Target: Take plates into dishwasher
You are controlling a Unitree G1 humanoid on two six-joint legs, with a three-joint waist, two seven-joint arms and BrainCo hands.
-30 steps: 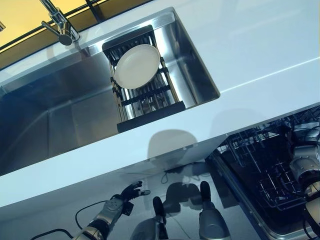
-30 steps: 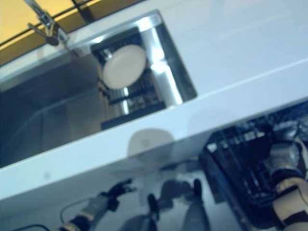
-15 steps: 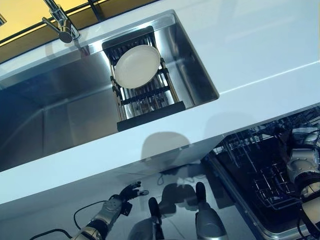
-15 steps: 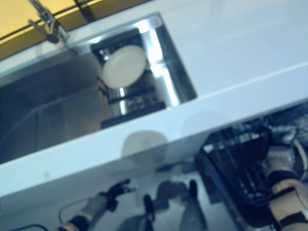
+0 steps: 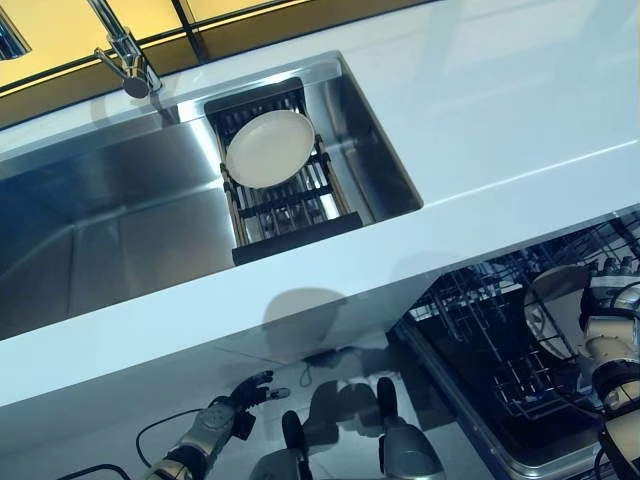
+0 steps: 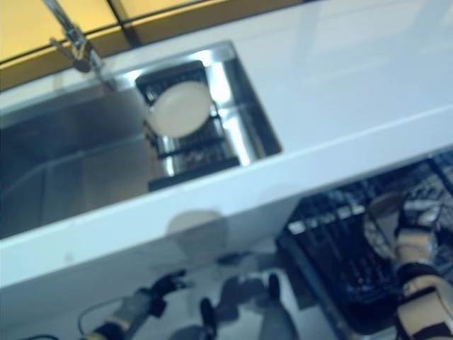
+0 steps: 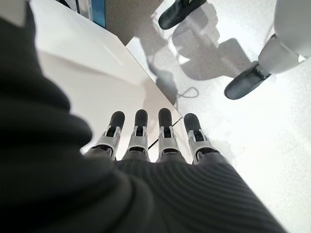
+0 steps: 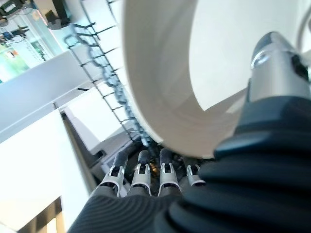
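Observation:
A white plate (image 5: 268, 148) leans in a black dish rack (image 5: 290, 205) inside the steel sink (image 5: 110, 230). A second white plate (image 5: 553, 300) stands on edge over the open dishwasher's wire rack (image 5: 480, 340) at the lower right. My right hand (image 5: 612, 335) has let go of it. In the right wrist view the thumb (image 8: 272, 63) is spread open and the fingers (image 8: 141, 177) lie behind its rim, above the rack tines. My left hand (image 5: 228, 408) hangs below the counter with straight fingers (image 7: 138, 138), holding nothing.
A white counter (image 5: 500, 120) surrounds the sink, and its front edge overhangs the dishwasher. A faucet (image 5: 125, 55) stands at the back left. White cabinet fronts (image 7: 97, 77) are beside my left hand.
The whole picture has shifted, so the camera moved. The plate released by my right hand has come into view over the dishwasher rack. The left hand has not moved.

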